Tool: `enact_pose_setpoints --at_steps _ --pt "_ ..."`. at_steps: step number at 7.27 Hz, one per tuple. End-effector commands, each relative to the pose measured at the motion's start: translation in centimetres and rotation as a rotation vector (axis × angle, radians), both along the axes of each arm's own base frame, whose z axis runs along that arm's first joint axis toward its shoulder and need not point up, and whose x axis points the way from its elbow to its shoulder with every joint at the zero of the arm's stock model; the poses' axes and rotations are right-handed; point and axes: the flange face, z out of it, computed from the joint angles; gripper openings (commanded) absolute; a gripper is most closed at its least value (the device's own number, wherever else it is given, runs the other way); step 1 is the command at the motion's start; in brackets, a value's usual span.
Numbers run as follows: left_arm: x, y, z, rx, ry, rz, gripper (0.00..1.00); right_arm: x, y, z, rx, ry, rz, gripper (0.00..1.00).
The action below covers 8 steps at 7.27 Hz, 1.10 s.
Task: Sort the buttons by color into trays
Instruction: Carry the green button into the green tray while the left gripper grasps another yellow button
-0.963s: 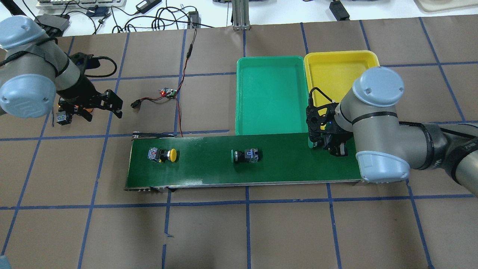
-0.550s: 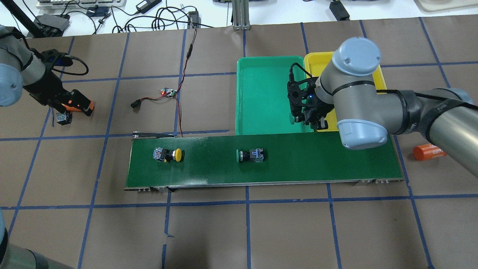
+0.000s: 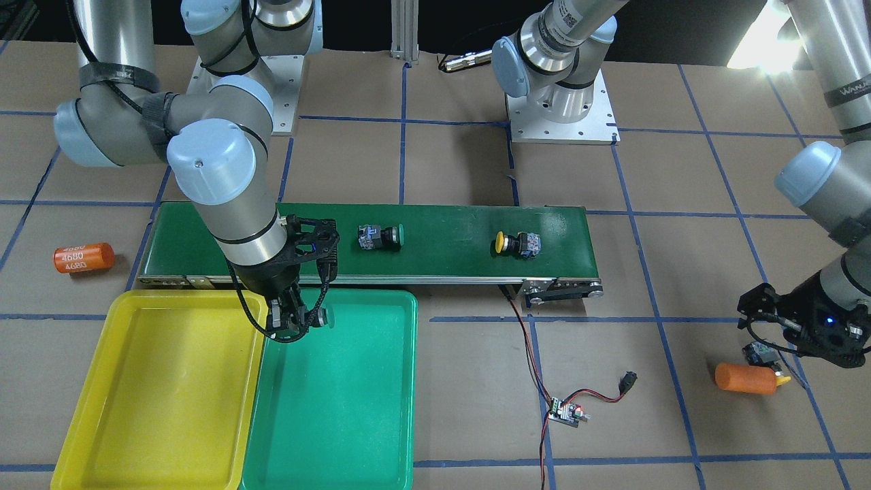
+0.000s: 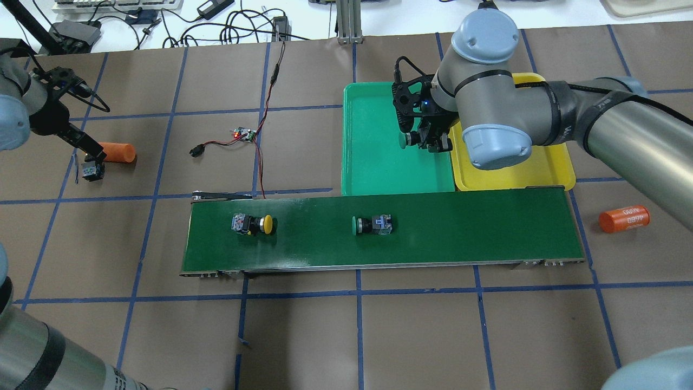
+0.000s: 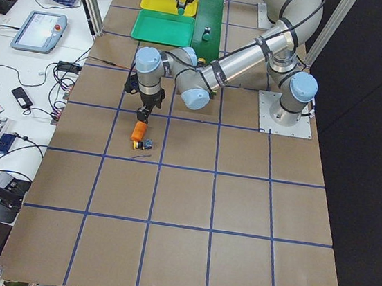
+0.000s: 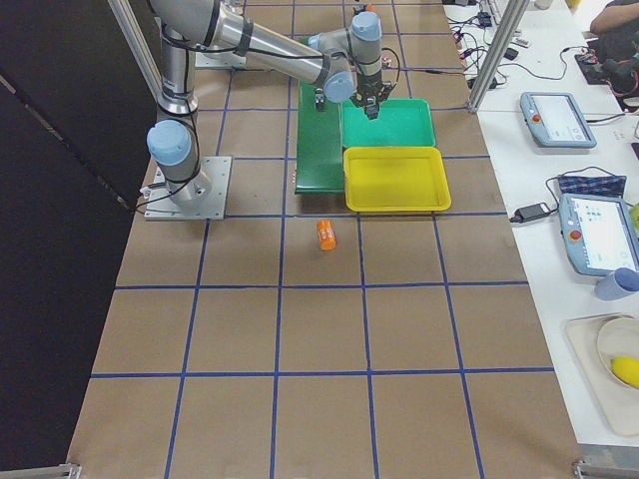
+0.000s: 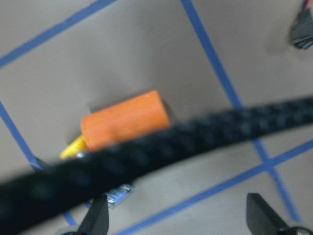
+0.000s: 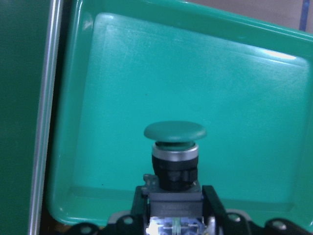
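Green button point(image 8: 174, 147) in the grip of the right hand point(image 4: 426, 142), apparently just above green tray point(image 4: 373, 162).

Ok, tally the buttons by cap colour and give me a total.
Green buttons: 2, one in the right hand, one on the conveyor belt.
Yellow buttons: 2, one on the belt, one beside the orange cylinder.
Total: 4
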Motion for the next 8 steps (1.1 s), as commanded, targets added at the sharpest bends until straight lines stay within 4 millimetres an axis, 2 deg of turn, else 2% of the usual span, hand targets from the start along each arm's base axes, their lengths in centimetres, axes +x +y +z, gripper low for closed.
enact_pose_setpoints --at_steps 1,3,4,5,6,7,8 --pt "2.6 -1.6 -2.8 -0.012 -0.013 -0.202 1.00 -0.2 0.0 -0.7 0.039 0.002 -0.004 1.00" --pt "3.3 -2.9 -3.8 -0.031 0.012 -0.353 1.00 -0.7 0.5 -0.9 0.058 0.013 0.004 1.00" --pt "3.9 -3.0 -4.7 -0.039 0.031 -0.442 1.00 -1.3 1.0 -0.4 0.064 0.026 0.001 1.00" --pt "5.9 -2.0 -6.0 -0.020 0.048 -0.445 1.00 -2.5 2.8 1.1 0.090 0.030 -0.010 1.00" --pt "6.4 -1.6 -6.3 -0.006 0.050 -0.485 1.00 -4.5 4.4 1.3 0.102 0.038 0.012 1.00" --pt "6.6 -0.9 -6.7 0.039 0.106 -0.476 1.00 -7.0 5.4 0.4 0.120 0.043 0.025 1.00" --pt "6.6 -0.7 -6.7 0.049 0.117 -0.474 1.00 -8.6 6.6 0.0 0.136 0.041 -0.002 1.00"
